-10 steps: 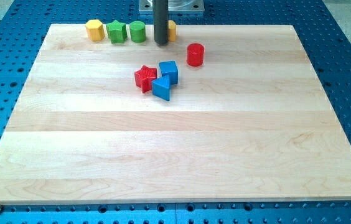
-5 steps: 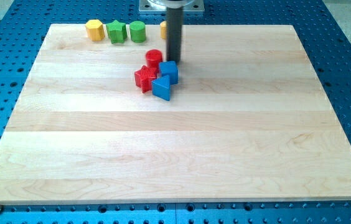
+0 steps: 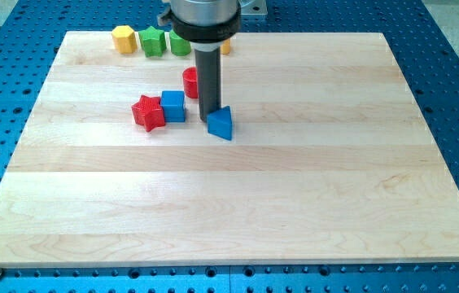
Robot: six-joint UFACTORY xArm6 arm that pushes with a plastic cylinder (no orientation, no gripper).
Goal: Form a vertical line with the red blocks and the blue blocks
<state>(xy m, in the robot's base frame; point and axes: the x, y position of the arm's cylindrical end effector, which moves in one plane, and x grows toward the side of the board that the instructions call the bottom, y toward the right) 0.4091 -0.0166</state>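
My tip [image 3: 209,120] rests on the board just left of and touching the blue triangle block [image 3: 221,124]. A blue cube [image 3: 172,106] sits to the tip's left, with a red star block [image 3: 148,112] touching its left side. A red cylinder [image 3: 190,82] stands above the cube, partly hidden behind the rod. The four blocks form a loose cluster in the upper middle of the wooden board [image 3: 229,203].
Along the board's top edge stand a yellow hexagon block [image 3: 124,38], a green star block [image 3: 153,41], a green cylinder [image 3: 178,44] and an orange block [image 3: 226,45], the last two partly hidden by the arm. Blue perforated table surrounds the board.
The tip moved toward the camera into the cluster. The red star and blue cube slid left, the blue triangle moved slightly down and right, and the red cylinder shifted left.
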